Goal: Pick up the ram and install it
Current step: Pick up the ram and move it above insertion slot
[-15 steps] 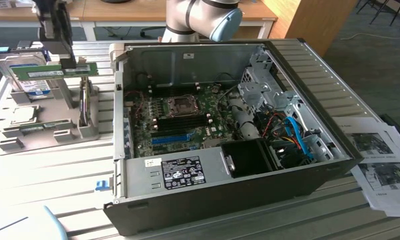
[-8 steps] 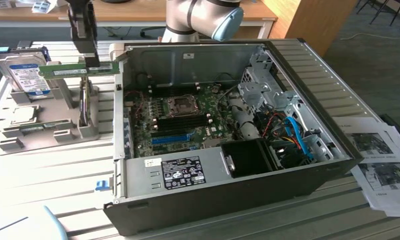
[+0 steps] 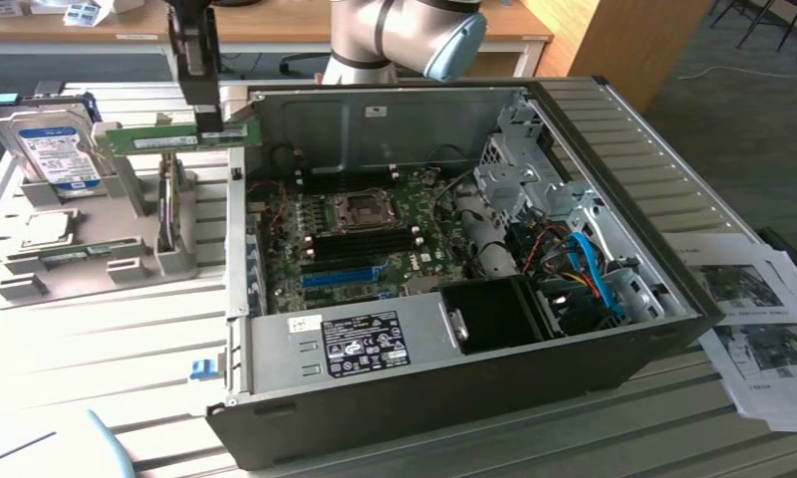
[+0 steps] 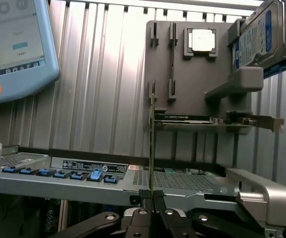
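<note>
Holding the ram [image 3: 152,139] pinched tight, gripper [image 3: 212,134] nearly closed on it; stick's long axis crosswise to tool, PC case [image 3: 638,169] just beside

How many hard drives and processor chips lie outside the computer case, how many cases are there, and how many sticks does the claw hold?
Hard drive: 1
Processor chip: 1
Case: 1
Ram in gripper: 1
Total: 4

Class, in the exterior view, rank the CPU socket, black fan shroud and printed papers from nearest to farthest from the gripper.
1. CPU socket, centre of the case, nearest the gripper.
2. Black fan shroud, toward the exterior view's right.
3. Printed papers, outside the case, exterior view's far right.
</note>
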Controlling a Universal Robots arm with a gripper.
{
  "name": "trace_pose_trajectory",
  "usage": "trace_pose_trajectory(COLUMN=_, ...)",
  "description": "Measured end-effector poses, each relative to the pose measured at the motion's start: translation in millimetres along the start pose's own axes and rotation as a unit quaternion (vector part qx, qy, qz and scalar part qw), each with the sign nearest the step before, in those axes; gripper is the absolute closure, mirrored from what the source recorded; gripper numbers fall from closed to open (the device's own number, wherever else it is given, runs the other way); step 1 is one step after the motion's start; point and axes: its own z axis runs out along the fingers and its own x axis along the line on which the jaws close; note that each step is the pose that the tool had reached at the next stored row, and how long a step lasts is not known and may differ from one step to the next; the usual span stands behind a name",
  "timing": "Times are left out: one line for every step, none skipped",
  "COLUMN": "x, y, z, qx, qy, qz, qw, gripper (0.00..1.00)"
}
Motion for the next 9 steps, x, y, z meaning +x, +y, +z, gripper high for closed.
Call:
trace_pose_trajectory(x=0.2, y=-3.1, z=-0.1, qx=0.0000, qy=-0.0005, qz=0.000, qw=1.0000, gripper=0.89)
trace_pose_trajectory(x=0.4, y=-6.4, z=-0.3, qx=0.0001, qy=-0.0008, qz=0.000, qw=1.0000, gripper=0.89)
trace_pose_trajectory(x=0.7, y=-10.0, z=-0.5, qx=0.0001, qy=-0.0013, qz=0.000, qw=1.0000, gripper=0.89)
trace_pose_trajectory(x=0.9, y=-13.4, z=-0.7, qx=0.0001, qy=-0.0016, qz=0.000, qw=1.0000, gripper=0.89)
trace_pose_trajectory(x=1.1, y=-16.9, z=-0.9, qx=0.0001, qy=-0.0019, qz=0.000, qw=1.0000, gripper=0.89)
trace_pose_trajectory(x=1.4, y=-20.5, z=-1.1, qx=0.0002, qy=-0.0021, qz=0.000, qw=1.0000, gripper=0.89)
trace_pose_trajectory(x=1.7, y=-24.2, z=-1.3, qx=0.0002, qy=-0.0023, qz=0.000, qw=1.0000, gripper=0.89)
trace_pose_trajectory(x=1.9, y=-28.2, z=-1.6, qx=0.0001, qy=-0.0026, qz=0.000, qw=1.0000, gripper=0.89)
trace_pose_trajectory(x=2.1, y=-31.8, z=-1.7, qx=0.0002, qy=-0.0028, qz=0.000, qw=1.0000, gripper=0.89)
